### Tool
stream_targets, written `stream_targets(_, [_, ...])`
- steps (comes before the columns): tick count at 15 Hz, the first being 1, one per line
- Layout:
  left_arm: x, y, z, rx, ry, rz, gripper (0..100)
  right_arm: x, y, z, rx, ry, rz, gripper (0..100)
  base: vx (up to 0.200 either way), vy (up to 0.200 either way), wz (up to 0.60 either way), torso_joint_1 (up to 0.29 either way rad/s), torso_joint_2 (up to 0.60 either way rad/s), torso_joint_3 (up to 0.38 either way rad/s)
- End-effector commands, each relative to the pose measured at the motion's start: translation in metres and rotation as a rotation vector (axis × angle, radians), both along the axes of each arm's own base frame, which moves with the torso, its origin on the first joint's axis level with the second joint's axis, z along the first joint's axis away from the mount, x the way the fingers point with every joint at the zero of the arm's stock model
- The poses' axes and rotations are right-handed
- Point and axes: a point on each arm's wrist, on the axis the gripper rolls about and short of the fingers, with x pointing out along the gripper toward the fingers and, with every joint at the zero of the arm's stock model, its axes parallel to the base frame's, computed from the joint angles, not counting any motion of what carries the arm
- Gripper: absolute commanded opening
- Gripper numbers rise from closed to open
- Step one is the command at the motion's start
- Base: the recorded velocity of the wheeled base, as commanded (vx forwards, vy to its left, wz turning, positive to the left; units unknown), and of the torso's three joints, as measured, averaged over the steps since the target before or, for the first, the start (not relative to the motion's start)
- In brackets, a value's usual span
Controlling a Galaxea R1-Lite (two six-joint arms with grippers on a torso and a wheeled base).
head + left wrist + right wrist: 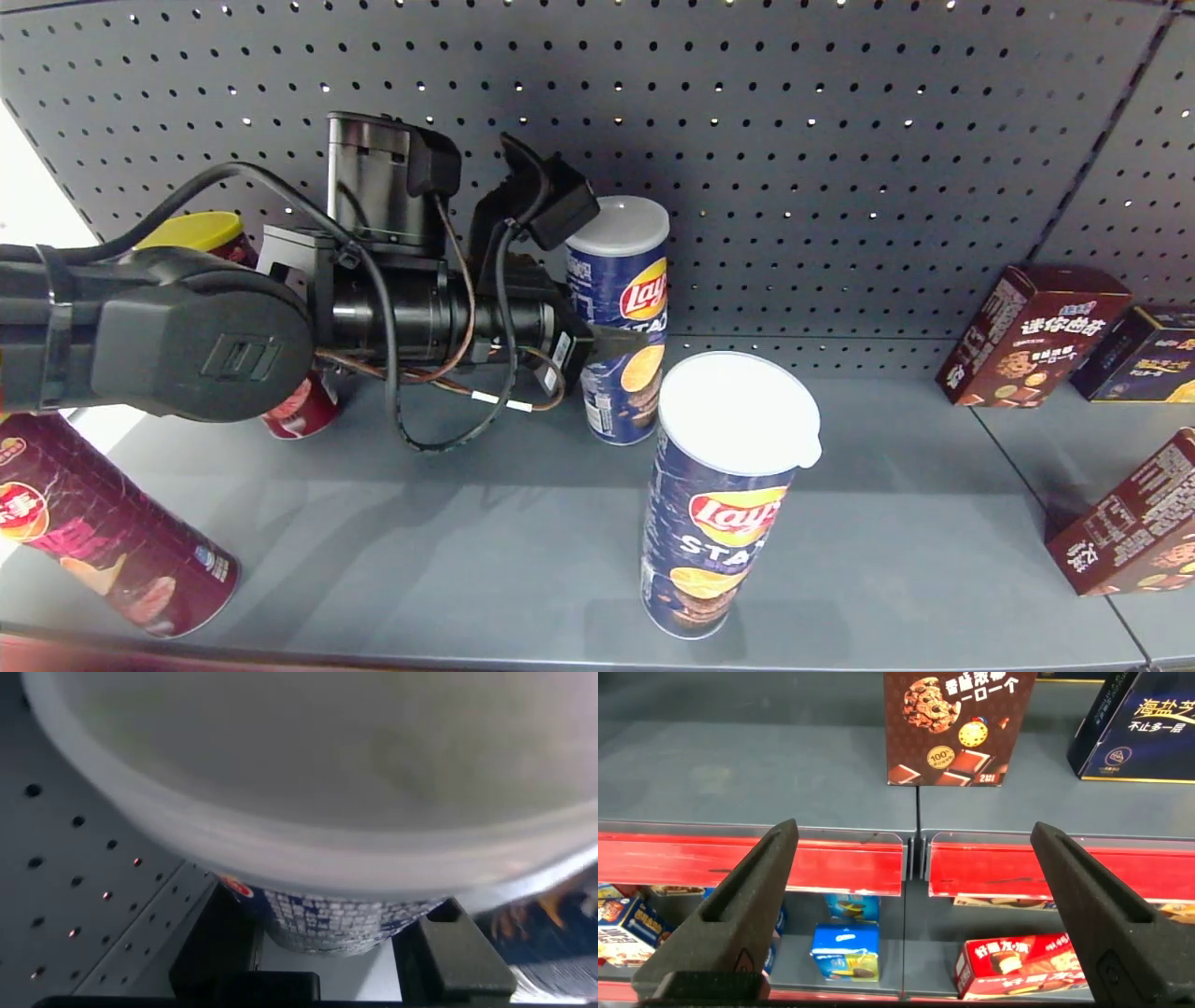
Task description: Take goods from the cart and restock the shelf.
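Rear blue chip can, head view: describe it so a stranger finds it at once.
On the grey metal shelf before the perforated grey back panel, two tall blue cardboard chip cans with white plastic lids stand mid-shelf. Yours is the rear blue can, nearest the panel; unlike the front blue can, it has the left claw at its side.

Head cam: up high, looks down on grey shelf [915,523], pegboard [840,140] behind. Left wrist cam: jammed right against blue can [327,922], pegboard alongside, both in head view too. Right wrist cam: farther back, facing red rails [840,866] head-on.
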Motion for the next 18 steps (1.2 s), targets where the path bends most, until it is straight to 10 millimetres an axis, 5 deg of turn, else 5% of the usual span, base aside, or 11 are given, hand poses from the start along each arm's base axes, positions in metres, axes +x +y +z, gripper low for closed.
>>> stream_targets(1, [0.007,-0.005,-0.005,0.006,0.007,-0.003,0,0.0,0.0,0.0,-0.001,0.0,0.001,100,0.0,0.0,0.0,0.0,0.0,0.0])
stream_targets(14, [0.017,-0.019,-0.02,0.001,-0.004,-0.023,0,0.0,0.0,0.0,-0.001,0.0,0.001,100,0.0,0.0,0.0,0.0,0.0,0.0])
stream_targets(15, [0.016,-0.02,-0.019,0.008,-0.017,-0.029,100,0.0,0.0,0.0,-0.001,0.0,0.001,100,0.0,0.0,0.0,0.0,0.0,0.0])
stream_targets(18, [0.015,-0.019,-0.021,0.023,-0.025,-0.033,100,0.0,0.0,0.0,-0.001,0.0,0.001,100,0.0,0.0,0.0,0.0,0.0,0.0])
